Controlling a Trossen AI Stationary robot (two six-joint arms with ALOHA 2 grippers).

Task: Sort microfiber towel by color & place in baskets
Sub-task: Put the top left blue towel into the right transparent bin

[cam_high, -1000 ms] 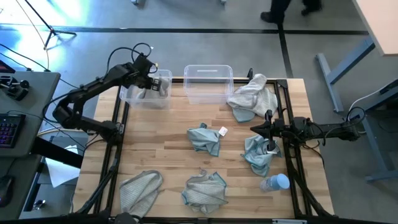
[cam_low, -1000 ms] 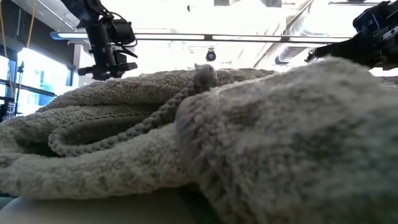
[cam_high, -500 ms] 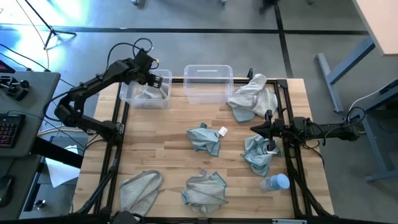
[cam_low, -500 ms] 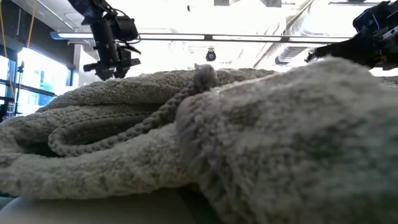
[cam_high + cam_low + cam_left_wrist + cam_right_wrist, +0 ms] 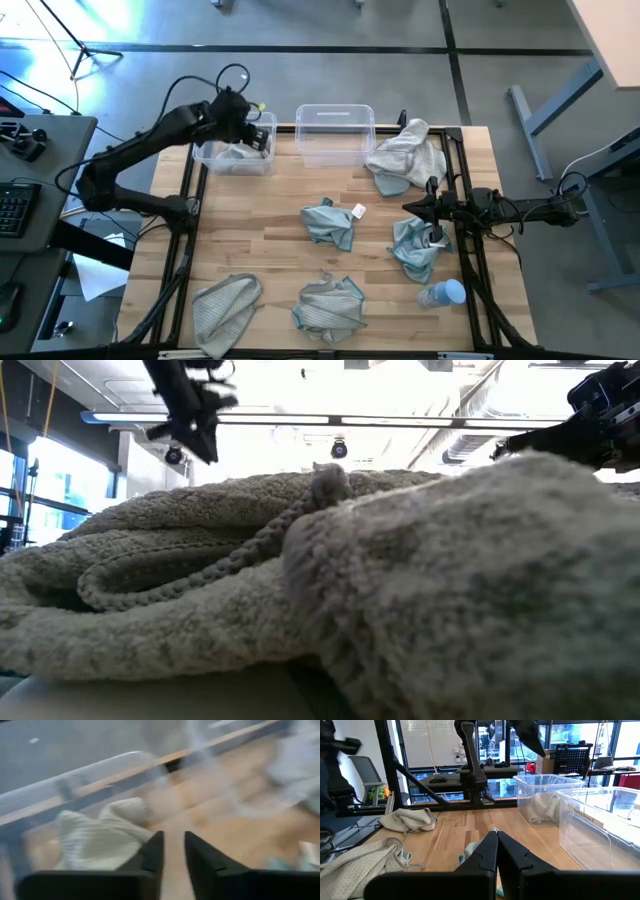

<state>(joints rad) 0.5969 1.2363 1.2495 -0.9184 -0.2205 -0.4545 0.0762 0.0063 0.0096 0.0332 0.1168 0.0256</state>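
Observation:
My left gripper [image 5: 258, 130] [image 5: 173, 851] hangs narrowly open above the left basket [image 5: 207, 157], holding nothing. A grey-beige towel [image 5: 238, 153] [image 5: 102, 840] lies bunched on that basket's floor. The right basket [image 5: 335, 135] shows nothing inside. My right gripper [image 5: 410, 208] [image 5: 496, 841] is shut, held well above the table by a teal towel [image 5: 415, 250] near the table's right edge. Another teal towel [image 5: 330, 222] lies mid-table. A grey-beige heap [image 5: 408, 155] lies at the far right. Two more towels [image 5: 328, 306] [image 5: 225, 305] lie along the near edge.
A small bluish plastic bottle [image 5: 443, 293] lies on its side near the table's right near corner. In the low view a grey-beige towel [image 5: 350, 590] close to the camera fills most of the picture. Bare wood shows between the baskets and the mid-table towel.
My left gripper has risen out of the left basket and drifted a little toward the right basket, tipping as it went. The grey-beige towel has stayed on the basket's floor. My right arm has kept still.

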